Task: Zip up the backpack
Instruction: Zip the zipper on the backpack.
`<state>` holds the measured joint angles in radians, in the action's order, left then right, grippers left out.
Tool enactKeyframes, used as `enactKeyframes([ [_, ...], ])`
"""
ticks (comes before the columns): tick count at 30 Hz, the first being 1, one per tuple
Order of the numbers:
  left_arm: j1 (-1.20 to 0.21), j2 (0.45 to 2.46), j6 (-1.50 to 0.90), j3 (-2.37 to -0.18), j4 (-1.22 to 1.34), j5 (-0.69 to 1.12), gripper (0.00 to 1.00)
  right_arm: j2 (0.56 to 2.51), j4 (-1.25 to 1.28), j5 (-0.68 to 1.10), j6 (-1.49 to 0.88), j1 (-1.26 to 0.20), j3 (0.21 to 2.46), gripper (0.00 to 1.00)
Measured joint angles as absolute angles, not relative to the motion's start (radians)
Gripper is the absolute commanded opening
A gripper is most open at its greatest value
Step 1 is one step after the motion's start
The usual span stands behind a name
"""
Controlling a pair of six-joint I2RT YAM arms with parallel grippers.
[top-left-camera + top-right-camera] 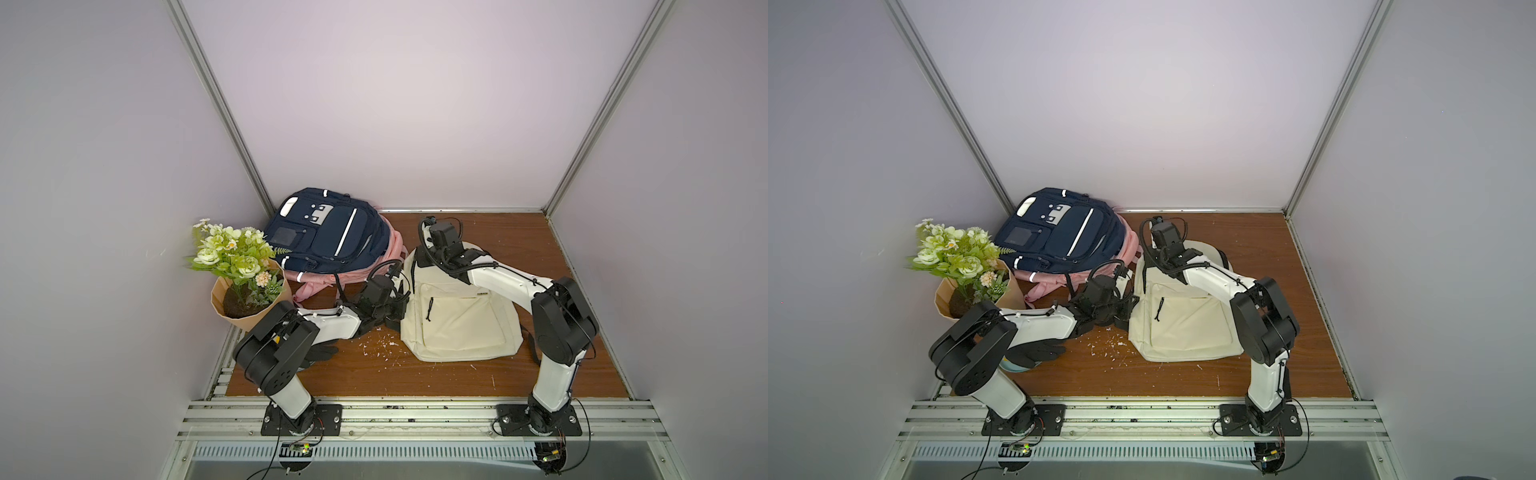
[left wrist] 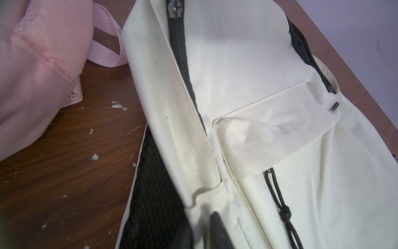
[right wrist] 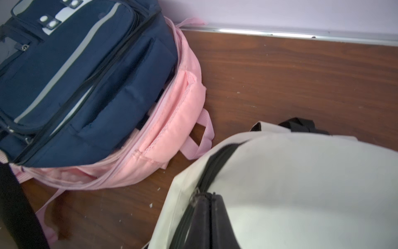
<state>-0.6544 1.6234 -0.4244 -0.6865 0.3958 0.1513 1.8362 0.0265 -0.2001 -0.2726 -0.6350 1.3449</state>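
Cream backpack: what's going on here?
Both arms work the cream backpack, lying flat on the table. The right fingers are shut at its main zipper near the top; what they pinch is unclear. The left fingers sit at its side by the mesh pocket, grip unclear. The navy bag and pink bag lie behind, untouched.

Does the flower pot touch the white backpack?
No, in a top view the pot stands well apart from the white backpack, beside the navy one.
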Motion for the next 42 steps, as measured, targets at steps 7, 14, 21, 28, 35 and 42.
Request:
enactKeyframes([
  [7,-0.614,1.552,-0.387,-0.746,0.386,0.165,0.85,1.698,0.027,-0.175,-0.295,-0.676,1.259,0.0],
  [14,-0.613,1.578,-0.374,-0.831,0.387,0.177,0.71,1.591,0.043,-0.171,-0.303,-0.707,1.217,0.0],
  [21,-0.613,1.61,-0.366,-0.847,0.381,0.186,0.33,1.539,0.056,-0.184,-0.313,-0.727,1.15,0.0],
  [28,-0.613,1.611,-0.356,-0.847,0.391,0.216,0.07,1.509,0.052,-0.228,-0.316,-0.728,1.131,0.0],
  [35,-0.654,1.595,-0.316,-0.826,0.393,0.196,0.0,1.51,0.004,-0.267,-0.318,-0.707,1.154,0.0],
  [42,-0.676,1.515,-0.31,-0.76,0.403,0.163,0.0,1.509,-0.059,-0.288,-0.348,-0.609,1.222,0.0],
])
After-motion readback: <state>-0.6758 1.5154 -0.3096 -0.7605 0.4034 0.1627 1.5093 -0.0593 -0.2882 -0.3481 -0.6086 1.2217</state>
